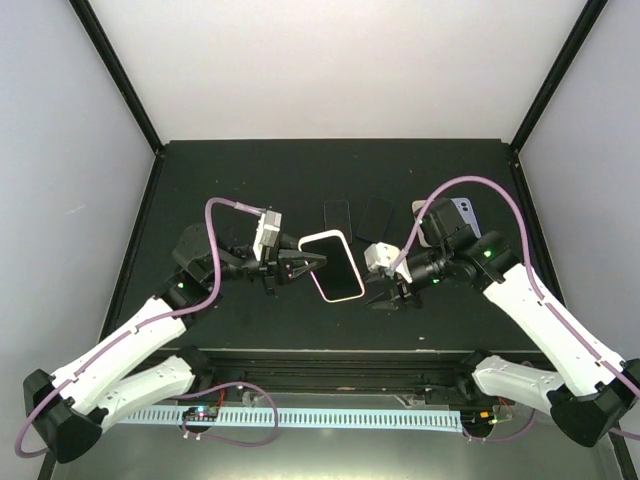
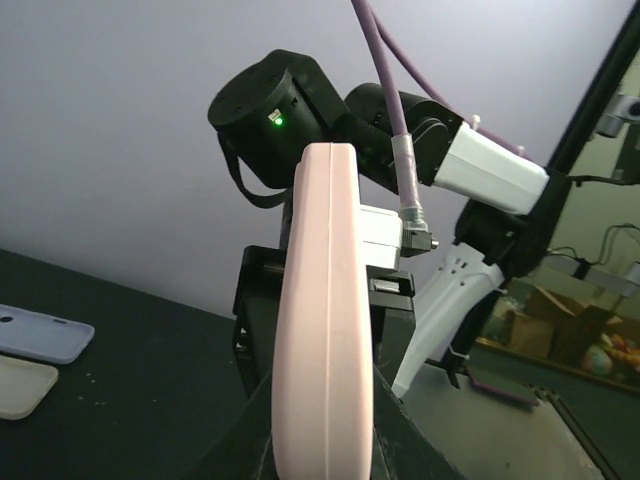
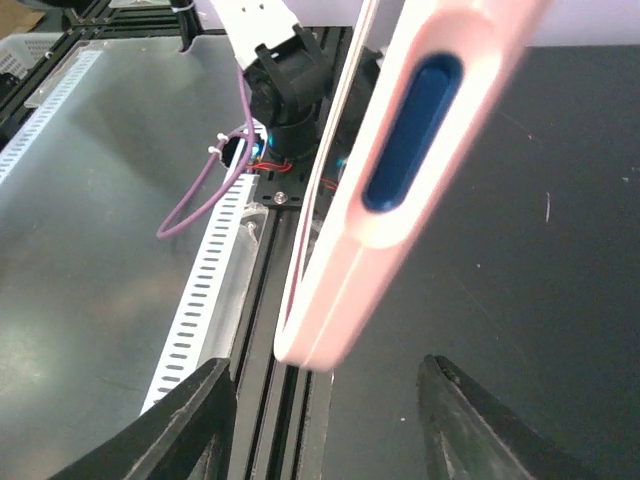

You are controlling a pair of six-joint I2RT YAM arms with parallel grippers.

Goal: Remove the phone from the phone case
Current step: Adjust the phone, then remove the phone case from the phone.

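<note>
At table centre: pink phone case [image 1: 345, 296], lifted off the black table [image 1: 200, 170]; phone [image 1: 333, 262] seated inside, dark screen facing up.
Left gripper [image 1: 312, 263]: at 9 o'clock of the case, jaws clamped on its left edge; case stands edge-on between them in the wrist view.
Right gripper [image 1: 390, 292]: at 4 o'clock of the case, jaws apart; case end hangs between the fingers [image 3: 190, 420]; contact cannot be told.
At 12 o'clock: two dark slabs [image 1: 338, 214] flat, side by side.
At 2 o'clock: lavender case [image 1: 466, 211] beside the right arm.
</note>
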